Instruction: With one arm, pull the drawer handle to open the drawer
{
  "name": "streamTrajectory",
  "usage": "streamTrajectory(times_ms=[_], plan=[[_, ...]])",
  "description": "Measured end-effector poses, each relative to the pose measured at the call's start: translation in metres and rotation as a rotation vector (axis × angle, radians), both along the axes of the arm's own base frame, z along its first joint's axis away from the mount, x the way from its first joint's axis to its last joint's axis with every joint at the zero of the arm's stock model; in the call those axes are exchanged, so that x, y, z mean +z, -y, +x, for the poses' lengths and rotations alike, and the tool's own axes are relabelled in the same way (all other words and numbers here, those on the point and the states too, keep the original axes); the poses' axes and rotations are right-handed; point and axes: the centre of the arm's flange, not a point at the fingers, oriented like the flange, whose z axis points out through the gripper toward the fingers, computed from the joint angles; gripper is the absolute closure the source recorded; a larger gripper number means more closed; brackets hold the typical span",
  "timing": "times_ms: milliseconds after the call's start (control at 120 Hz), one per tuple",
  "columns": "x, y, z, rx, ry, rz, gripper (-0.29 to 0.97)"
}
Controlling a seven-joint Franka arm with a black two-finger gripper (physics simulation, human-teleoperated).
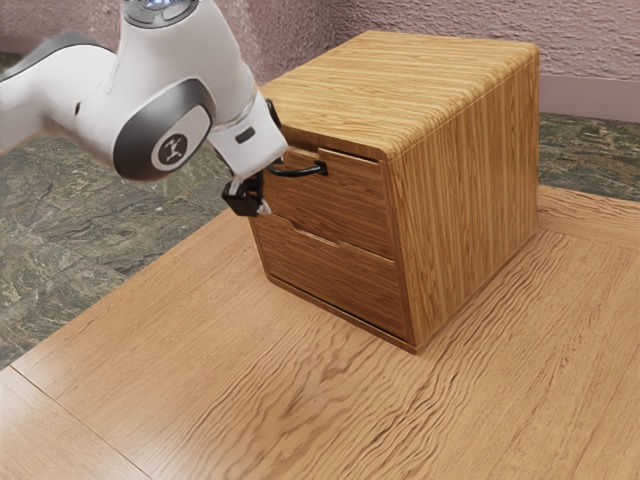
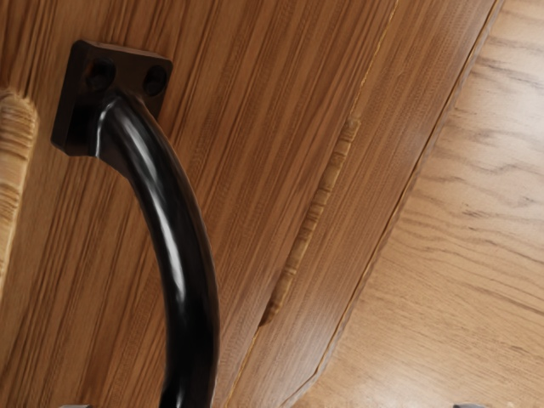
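Gripper [image 1: 246,197] at drawer handle [image 1: 300,171], top drawer [image 1: 335,205] of wooden cabinet [image 1: 460,180], grip state unclear

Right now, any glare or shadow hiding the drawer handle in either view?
Wrist view: a bright glare streak runs along the black drawer handle, outline clear. Exterior view: the cabinet front sits in shade, darker than its top, yet the handle reads dark against it; the arm covers one end.
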Motion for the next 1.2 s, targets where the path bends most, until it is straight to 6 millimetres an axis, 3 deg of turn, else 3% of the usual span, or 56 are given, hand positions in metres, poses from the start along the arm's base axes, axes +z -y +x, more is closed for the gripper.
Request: streamTrajectory(times_ms=[67,200,458,608,742,833,1200], plan=[[-0.005,-0.004,0.004,0.003,0.0,0.0,0.11],[-0.016,-0.002,0.01,-0.005,-0.007,-0.003,0.15],[-0.032,-0.001,0.002,-0.007,-0.032,0.0,0.05],[-0.02,0.0,-0.012,-0.002,-0.033,0.003,0.19],[-0.01,0.029,-0.026,-0.035,-0.066,0.011,0.19],[-0.002,0.029,-0.037,-0.022,-0.087,0.015,0.26],[0.007,0.024,-0.091,0.024,-0.152,0.029,0.15]])
